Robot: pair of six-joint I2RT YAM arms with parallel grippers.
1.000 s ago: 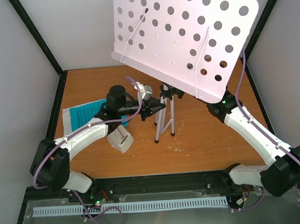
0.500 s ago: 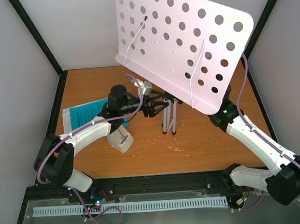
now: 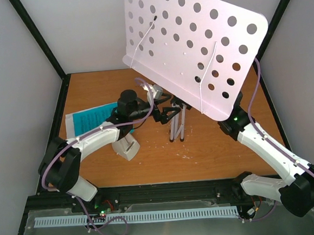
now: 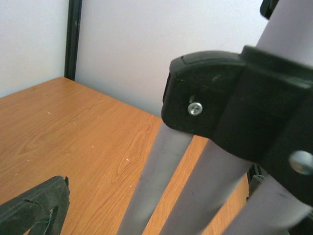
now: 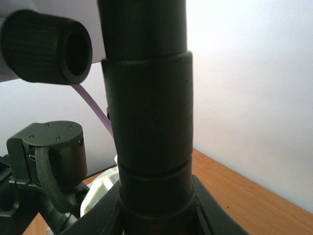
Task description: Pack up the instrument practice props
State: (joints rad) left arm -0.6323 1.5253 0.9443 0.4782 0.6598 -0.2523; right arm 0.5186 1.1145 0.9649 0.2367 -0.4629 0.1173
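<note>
The white perforated music stand (image 3: 195, 44) stands tilted at the back right, its thin grey legs (image 3: 177, 127) folded close together on the table. My right gripper (image 5: 155, 215) is shut on the stand's black pole (image 5: 149, 122); in the top view the stand's tray hides it. My left gripper (image 3: 166, 115) stands open beside the legs, just below their black hub (image 4: 230, 117). The grey legs (image 4: 161, 186) pass between its spread fingers, one fingertip (image 4: 34, 210) showing at the lower left. The blue sheet-music pages (image 3: 89, 120) lie at the left. The white metronome (image 3: 125, 147) sits under my left forearm.
The wooden table (image 3: 214, 151) is walled in by white panels with black corner posts (image 3: 36, 37). A black rail and a white slotted strip (image 3: 132, 217) run along the near edge by the arm bases.
My left gripper has opened and let go of the stand's legs. The legs went from spread to folded together, and the stand's tray shifted slightly right.
</note>
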